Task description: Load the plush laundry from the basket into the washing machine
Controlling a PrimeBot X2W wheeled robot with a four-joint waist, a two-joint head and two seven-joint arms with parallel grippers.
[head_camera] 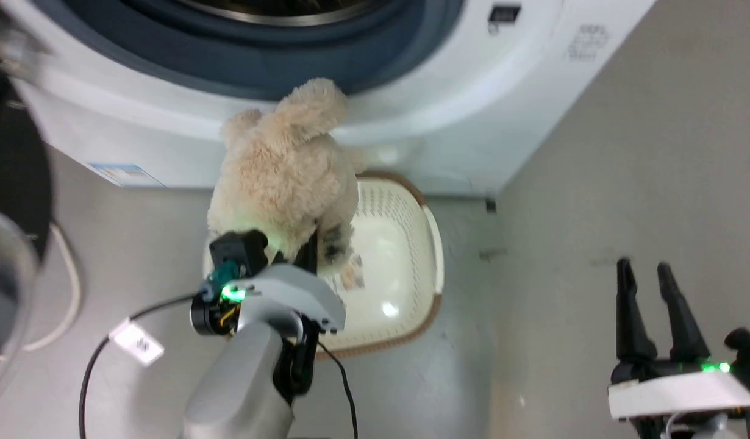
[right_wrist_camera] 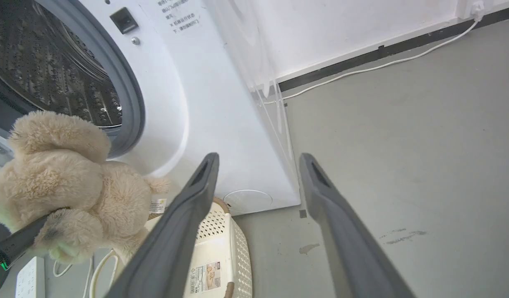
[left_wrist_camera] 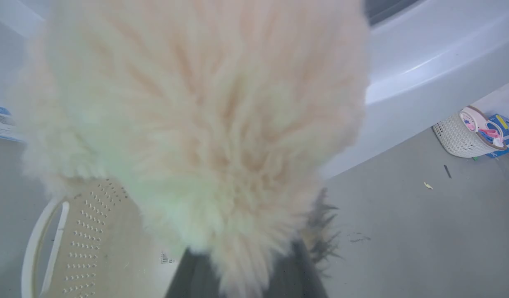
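The right gripper (head_camera: 648, 268) idles low at the side, fingers spread and empty. The left gripper (head_camera: 311, 253) is pinched on the teddy bear (head_camera: 283, 177) at its lower end, by a stubby limb with a dark patch, holding it clear above the perforated basket (head_camera: 434, 244) and just in front of the washing machine (head_camera: 448, 122), below the grey gasket (head_camera: 259, 70). The bear looks light, soft and squashy, and its shaggy fur gives the fingers little to bite on. A pinch on one limb lets the body flop, so a deeper hold across the torso would likely be surer. The left wrist view brings the fur close, with dark fingers (left_wrist_camera: 298, 273) either side of a tuft and a second small white basket (left_wrist_camera: 459, 138) far off on the floor. The right wrist view looks into the steel drum (right_wrist_camera: 39, 70) and puts the bear's top limb level with the gasket's lower edge. I cannot tell whether they touch.
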